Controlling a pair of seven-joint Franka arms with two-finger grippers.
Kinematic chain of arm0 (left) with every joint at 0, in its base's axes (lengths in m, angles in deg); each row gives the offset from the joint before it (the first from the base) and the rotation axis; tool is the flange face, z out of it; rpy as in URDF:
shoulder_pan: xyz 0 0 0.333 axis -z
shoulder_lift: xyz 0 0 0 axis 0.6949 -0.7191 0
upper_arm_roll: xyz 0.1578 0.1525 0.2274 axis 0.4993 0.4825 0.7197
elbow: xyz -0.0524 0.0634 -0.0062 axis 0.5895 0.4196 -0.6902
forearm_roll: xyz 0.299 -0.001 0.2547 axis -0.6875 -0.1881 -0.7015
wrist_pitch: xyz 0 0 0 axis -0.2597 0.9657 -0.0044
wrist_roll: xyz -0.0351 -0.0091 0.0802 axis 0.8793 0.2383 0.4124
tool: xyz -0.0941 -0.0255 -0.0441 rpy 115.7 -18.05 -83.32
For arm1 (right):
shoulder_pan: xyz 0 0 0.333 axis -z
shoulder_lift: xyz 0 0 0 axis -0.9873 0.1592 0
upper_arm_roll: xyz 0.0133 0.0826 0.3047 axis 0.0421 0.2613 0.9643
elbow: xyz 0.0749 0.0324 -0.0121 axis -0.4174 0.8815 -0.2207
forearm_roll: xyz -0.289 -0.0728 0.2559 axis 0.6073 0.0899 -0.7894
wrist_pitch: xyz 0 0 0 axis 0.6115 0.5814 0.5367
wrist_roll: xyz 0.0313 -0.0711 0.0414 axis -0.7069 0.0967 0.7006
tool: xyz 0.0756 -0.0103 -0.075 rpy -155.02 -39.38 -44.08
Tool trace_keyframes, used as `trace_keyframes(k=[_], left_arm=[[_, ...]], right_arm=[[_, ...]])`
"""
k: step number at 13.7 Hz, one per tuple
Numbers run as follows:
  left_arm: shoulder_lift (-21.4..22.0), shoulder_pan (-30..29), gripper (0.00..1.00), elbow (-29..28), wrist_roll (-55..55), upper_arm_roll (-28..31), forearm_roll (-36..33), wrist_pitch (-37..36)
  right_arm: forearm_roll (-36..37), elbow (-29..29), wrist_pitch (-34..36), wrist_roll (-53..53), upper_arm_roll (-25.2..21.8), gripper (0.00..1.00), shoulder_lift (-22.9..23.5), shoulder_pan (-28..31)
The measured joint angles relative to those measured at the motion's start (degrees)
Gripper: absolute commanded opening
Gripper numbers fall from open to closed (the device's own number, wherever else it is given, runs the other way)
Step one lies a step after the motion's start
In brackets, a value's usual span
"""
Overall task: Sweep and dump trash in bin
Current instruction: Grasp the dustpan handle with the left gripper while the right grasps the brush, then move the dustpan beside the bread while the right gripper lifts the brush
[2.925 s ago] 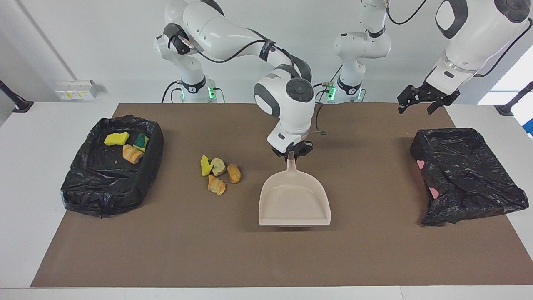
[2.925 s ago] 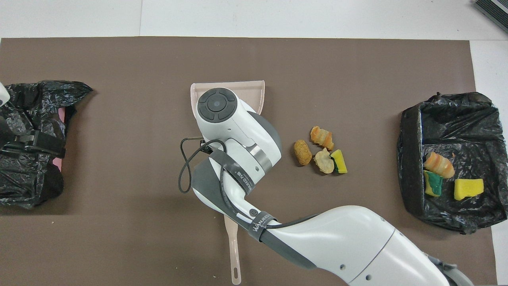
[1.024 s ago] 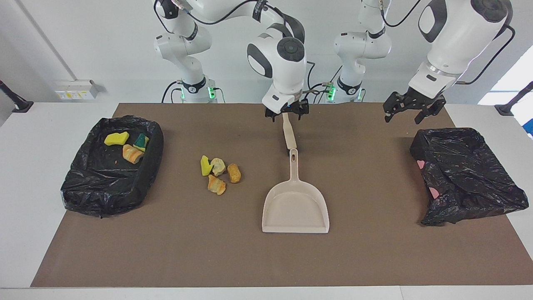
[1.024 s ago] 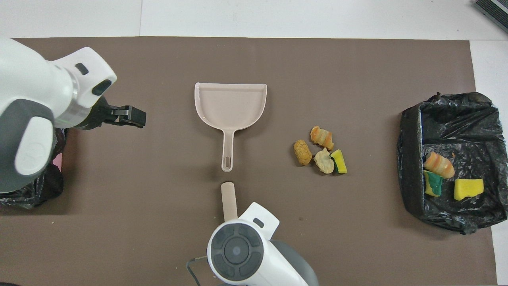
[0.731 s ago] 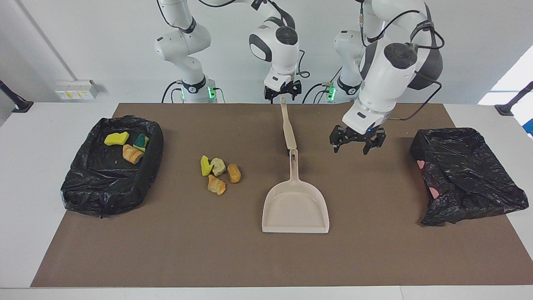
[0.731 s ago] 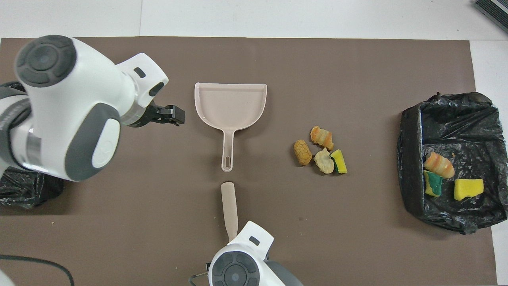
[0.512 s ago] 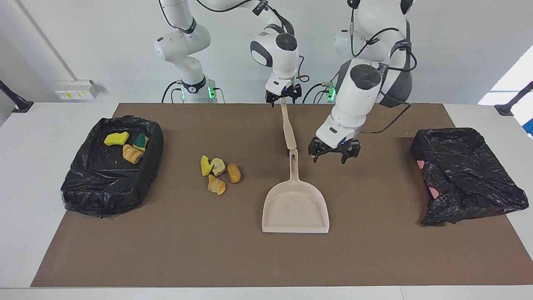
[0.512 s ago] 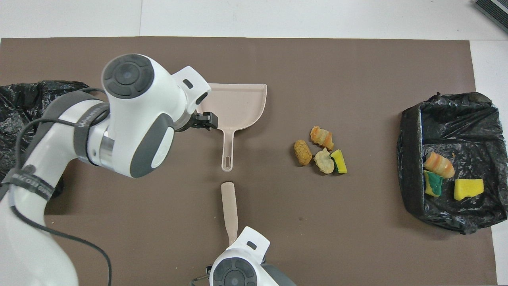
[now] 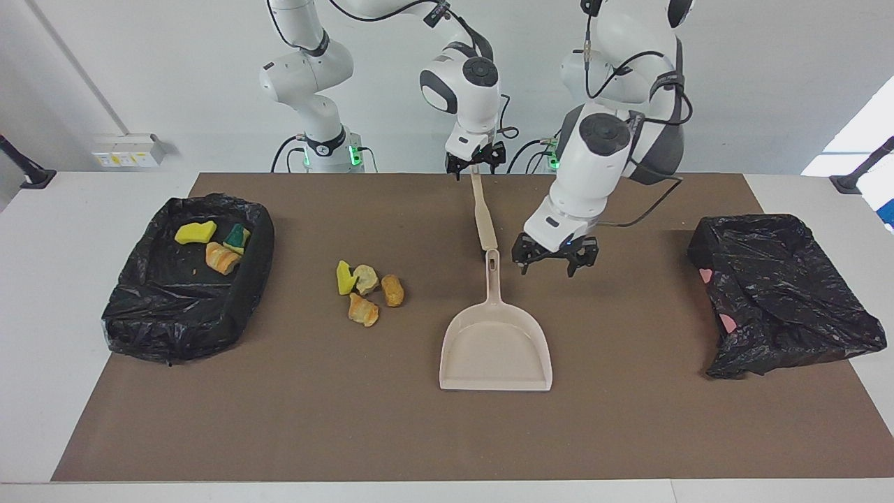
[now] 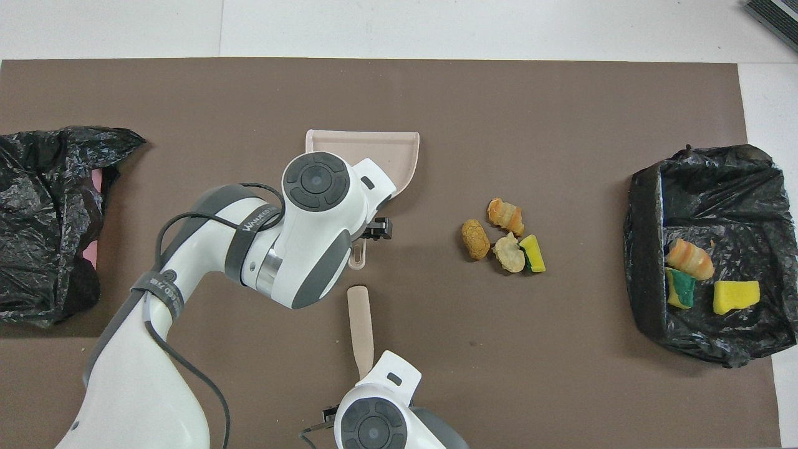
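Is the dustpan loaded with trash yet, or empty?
Empty. The dustpan lies flat on the mat with a bare tray; four trash pieces sit on the mat beside it, toward the right arm's end.

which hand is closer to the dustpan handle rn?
Left. The left hand hangs open just beside the dustpan handle, toward the left arm's end, not touching. The right hand is up at the robots' edge of the mat, at the top of the brush.
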Motion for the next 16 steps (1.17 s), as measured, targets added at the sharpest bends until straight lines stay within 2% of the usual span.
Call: trace_keyframes(k=[1, 3, 12, 14, 16], left_arm=[[-0.41, 0.57, 0.74, -0.13, 0.49, 0.06, 0.0, -0.03], [-0.55, 0.7, 0.0, -0.08, 1.34, 0.18, 0.0, -0.12], [-0.4, 0.48, 0.0, 1.16, 1.34, 1.09, -1.17, -0.29], [-0.03, 0.22, 0.0, 3.03, 0.04, 1.73, -2.15, -1.69], [0.44, -0.95, 0.0, 5.38, -1.5, 2.0, -2.58, -4.0]], right_arm=[[0.0, 0.0, 0.0, 0.01, 0.0, 0.0, 0.0, 0.0], [0.0, 0.0, 0.0, 0.01, -0.09, 0.0, 0.01, 0.01], [0.92, -0.82, 0.15, -1.0, -0.89, 0.0, -0.07, 1.84], [1.24, -1.13, 3.61, -0.61, -0.92, 0.0, -1.65, 4.49], [1.41, -1.62, 10.05, 1.66, -0.97, 0.0, -5.01, 8.08]])
